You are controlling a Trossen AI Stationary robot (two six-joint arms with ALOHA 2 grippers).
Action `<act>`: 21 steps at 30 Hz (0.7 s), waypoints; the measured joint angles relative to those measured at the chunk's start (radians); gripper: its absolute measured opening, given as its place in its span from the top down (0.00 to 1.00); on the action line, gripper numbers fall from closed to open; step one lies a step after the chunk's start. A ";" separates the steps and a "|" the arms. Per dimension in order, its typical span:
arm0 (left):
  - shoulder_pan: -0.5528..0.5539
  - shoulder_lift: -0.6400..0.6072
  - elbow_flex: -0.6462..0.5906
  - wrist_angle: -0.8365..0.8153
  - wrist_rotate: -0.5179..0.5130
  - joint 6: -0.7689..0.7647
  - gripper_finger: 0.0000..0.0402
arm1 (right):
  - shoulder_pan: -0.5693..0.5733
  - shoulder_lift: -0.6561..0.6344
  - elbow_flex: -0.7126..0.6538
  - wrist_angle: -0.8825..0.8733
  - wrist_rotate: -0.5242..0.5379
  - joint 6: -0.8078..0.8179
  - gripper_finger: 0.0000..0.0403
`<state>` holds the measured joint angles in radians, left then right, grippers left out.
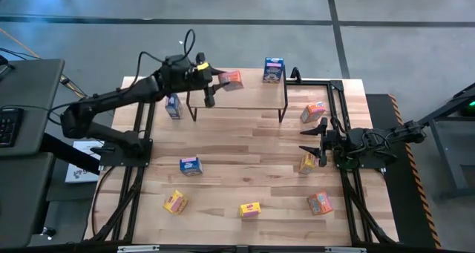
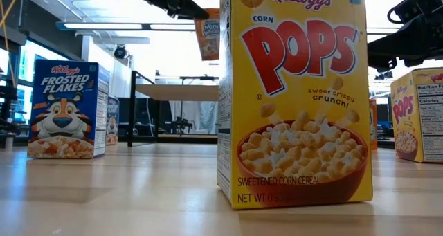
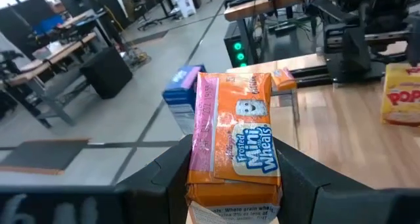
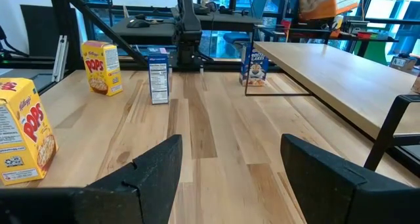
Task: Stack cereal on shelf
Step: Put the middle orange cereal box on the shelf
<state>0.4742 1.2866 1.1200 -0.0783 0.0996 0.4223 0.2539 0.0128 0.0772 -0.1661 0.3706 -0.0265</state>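
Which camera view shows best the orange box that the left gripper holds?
The left wrist view: the orange box fills the picture between the left gripper fingers, label readable. The high view shows it small above the shelf; the low view only partly; the right wrist view from far.

Overhead looking down, low camera near a Pops box (image 2: 294,97), wrists perhaps sharing the shelf (image 4: 341,79).

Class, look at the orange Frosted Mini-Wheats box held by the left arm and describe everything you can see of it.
The Frosted Mini-Wheats box is a small orange cardboard carton with a pink side panel and white lettering on its front. The left gripper is shut on it, its dark fingers pressing the two opposite sides. The box is lifted clear of the table, over the left part of the shelf. A blue cereal box already stands on the shelf further along.
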 joint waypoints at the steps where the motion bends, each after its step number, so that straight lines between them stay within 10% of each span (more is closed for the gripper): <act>1: 0.011 0.011 0.011 -0.003 0.005 0.011 0.62 | 0.000 0.000 0.000 0.000 0.000 0.000 0.37; 21: 0.186 0.321 0.284 -0.134 0.248 0.152 0.62 | 0.000 0.000 0.000 0.000 -0.003 0.000 0.37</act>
<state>0.6598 1.6078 1.4037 -0.2118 0.3475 0.5746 0.2539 0.0128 0.0772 -0.1665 0.3672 -0.0265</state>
